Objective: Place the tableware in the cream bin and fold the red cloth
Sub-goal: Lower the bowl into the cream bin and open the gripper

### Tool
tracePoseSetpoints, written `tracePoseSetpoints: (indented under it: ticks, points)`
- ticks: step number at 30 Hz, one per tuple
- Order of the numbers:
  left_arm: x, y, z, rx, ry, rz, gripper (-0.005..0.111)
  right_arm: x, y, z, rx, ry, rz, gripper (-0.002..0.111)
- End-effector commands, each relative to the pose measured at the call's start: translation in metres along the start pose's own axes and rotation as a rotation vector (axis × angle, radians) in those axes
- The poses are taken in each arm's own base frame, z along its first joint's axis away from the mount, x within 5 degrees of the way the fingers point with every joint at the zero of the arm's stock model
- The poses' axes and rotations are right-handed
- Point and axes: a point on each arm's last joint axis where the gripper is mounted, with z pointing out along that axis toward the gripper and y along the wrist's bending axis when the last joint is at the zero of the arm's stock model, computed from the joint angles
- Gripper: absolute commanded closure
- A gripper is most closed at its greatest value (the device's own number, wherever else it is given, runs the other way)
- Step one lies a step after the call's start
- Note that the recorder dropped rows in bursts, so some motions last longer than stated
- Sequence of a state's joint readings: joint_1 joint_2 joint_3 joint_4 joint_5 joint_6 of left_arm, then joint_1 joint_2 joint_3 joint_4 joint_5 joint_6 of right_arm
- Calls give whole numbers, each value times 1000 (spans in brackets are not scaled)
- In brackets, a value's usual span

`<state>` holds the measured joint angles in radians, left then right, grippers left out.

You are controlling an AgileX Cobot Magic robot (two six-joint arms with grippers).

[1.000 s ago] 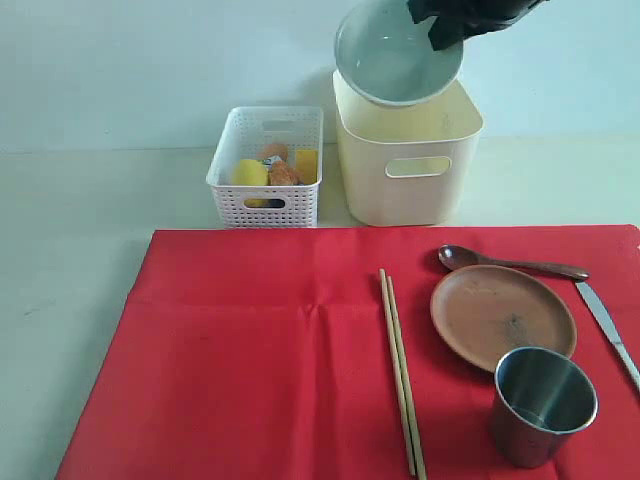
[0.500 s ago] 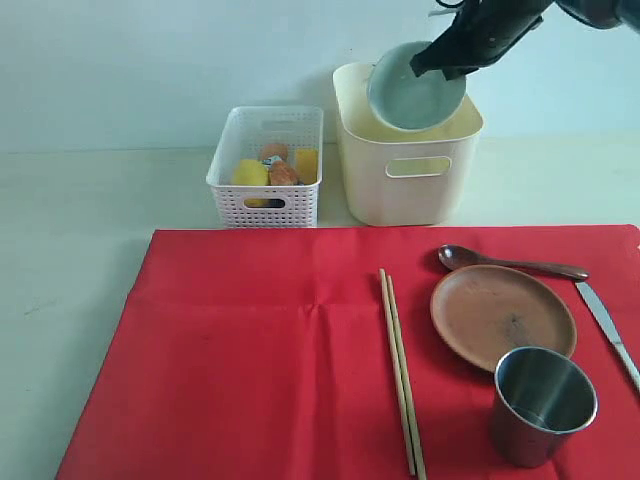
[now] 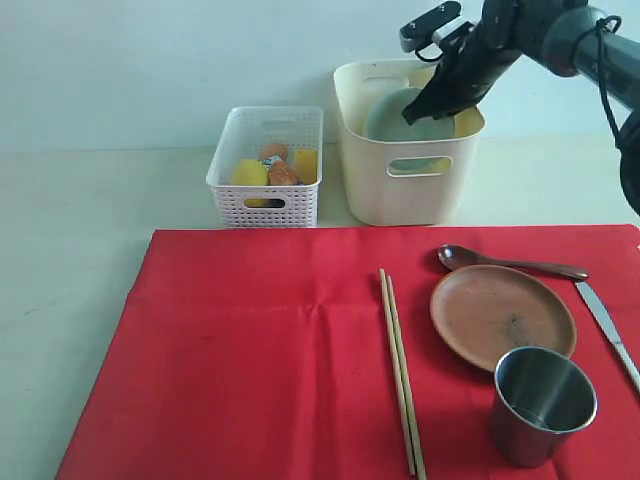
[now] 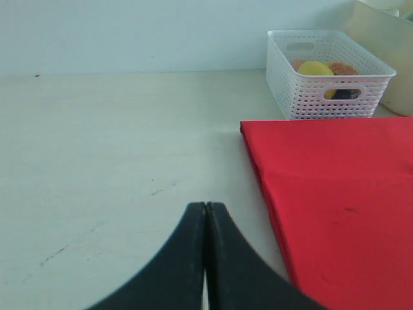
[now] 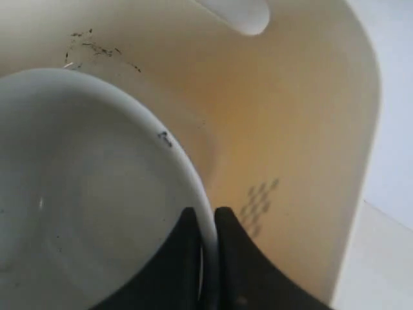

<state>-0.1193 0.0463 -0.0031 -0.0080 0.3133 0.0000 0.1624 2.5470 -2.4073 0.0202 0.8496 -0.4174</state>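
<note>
- The left jaws are pressed shut on nothing, well above bare table [image 4: 116, 142] just off one side edge of the red cloth [image 3: 250, 360].
- The cloth lies flat and unfolded along the near edge of the table, and five pieces of tableware are on it.
- The steel cup [image 3: 543, 402] stands upright nearest the table's near right corner. The wooden chopsticks [image 3: 401, 370] lie side by side near the cloth's middle.
- Just beyond the cup is the brown plate [image 3: 503, 316]. The silver knife [image 3: 608, 322] lies beside it towards the right edge, and the dark spoon [image 3: 505, 262] lies just past it.
- Towards the far edge, the white basket [image 3: 266, 167] holds food and stands just beside the cream bin [image 3: 405, 200].
- The pale green bowl [image 3: 400, 118] is tilted inside the bin, and some of it shows through the handle cut-out. The right jaws are narrow and pinch its rim. I cannot tell whether it rests on the bottom.
- The step in hand looks like dropping off the bowl, the first piece to go in.
- The next move calls for parting the right jaws, lifting straight up clear of the bin's wall, then reaching for a piece on the cloth. The cloth cannot be folded until it is bare.
</note>
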Motion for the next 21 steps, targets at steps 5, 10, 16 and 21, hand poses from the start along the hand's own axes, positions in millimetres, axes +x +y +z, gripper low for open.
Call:
tracePoseSetpoints:
  ticks: [5,10,16,21]
  points:
    - [0,0,0,-2,-5,-7,107,-3,-1,-4,0,-12,0,85]
    - [0,0,0,-2,-5,-7,107,-4,-1,-5,-3,-5,5,59]
    - [0,0,0,-2,-5,-7,107,-16,-6,-29,1,-25,44,44]
    - [0,0,0,-2,-5,-7,107,-32,-12,-66,7,-49,123,44]
